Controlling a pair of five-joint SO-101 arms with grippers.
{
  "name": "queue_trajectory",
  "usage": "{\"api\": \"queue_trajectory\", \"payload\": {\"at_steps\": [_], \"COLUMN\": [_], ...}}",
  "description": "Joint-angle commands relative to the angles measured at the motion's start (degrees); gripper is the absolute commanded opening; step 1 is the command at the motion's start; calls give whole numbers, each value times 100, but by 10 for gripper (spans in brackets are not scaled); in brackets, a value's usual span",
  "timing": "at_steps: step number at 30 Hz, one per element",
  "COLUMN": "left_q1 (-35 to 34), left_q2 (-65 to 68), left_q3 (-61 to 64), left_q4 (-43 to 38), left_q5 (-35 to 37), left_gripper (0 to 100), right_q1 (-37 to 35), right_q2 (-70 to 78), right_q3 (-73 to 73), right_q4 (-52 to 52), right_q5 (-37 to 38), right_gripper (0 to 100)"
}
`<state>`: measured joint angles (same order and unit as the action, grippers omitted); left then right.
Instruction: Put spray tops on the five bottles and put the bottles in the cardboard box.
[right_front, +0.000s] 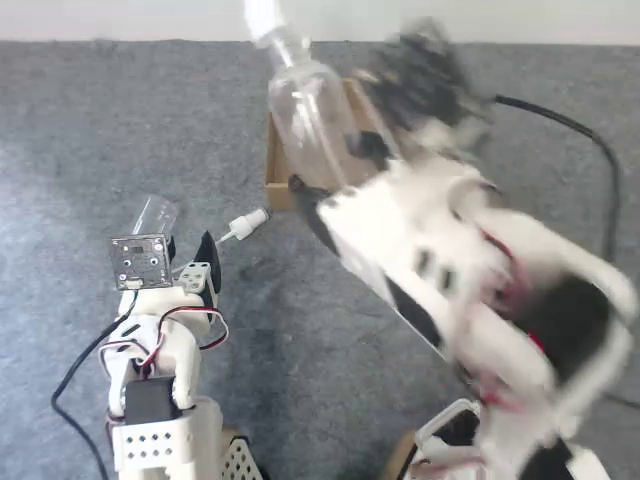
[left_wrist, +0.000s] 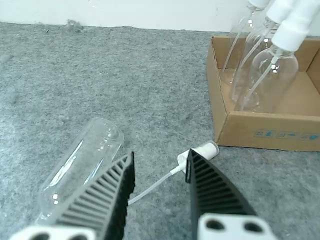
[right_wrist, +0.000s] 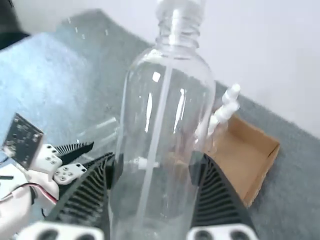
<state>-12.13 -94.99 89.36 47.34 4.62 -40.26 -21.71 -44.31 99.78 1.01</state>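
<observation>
Boxing step: pinching a seemingly capped bottle (right_wrist: 160, 115) in the right pincer (right_wrist: 155, 167), aloft near the cardboard box (left_wrist: 265, 132). Next, needs lowering in upright, then releasing. Hovering the left pincer (left_wrist: 160, 157), spread, over the spray top (left_wrist: 197, 152) beside the lying bottle (left_wrist: 80, 160) on the worktop (left_wrist: 100, 75).

The table cover (left_wrist: 100, 75) is mottled grey. The cardboard box (left_wrist: 260, 132), upper right in the left wrist view, is tan with small blue marks on its front. The raised bottle (right_wrist: 160, 125), the lying bottle (left_wrist: 82, 160) and the boxed bottles (left_wrist: 272, 75) are clear; the loose spray top (left_wrist: 200, 152) is white. The left gripper (left_wrist: 160, 155) and right gripper (right_wrist: 157, 162) have black ribbed jaws. Red and black wires (right_front: 222, 330) cross the white left arm (right_front: 165, 430).
</observation>
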Motion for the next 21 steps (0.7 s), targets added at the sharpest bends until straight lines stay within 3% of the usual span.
{"api": "queue_trajectory", "payload": {"at_steps": [1,21], "left_q1": [-18,-18], "left_q2": [-70,-70], "left_q3": [-330,-330], "left_q4": [26,26], "left_q5": [-79,-79], "left_gripper": [159,159], "right_q1": [-57,-40], "right_q2": [-611,-1596], "right_q3": [-97,-88], "right_q4": [101,286], "right_q5": [97,105], "right_gripper": [7,7]}}
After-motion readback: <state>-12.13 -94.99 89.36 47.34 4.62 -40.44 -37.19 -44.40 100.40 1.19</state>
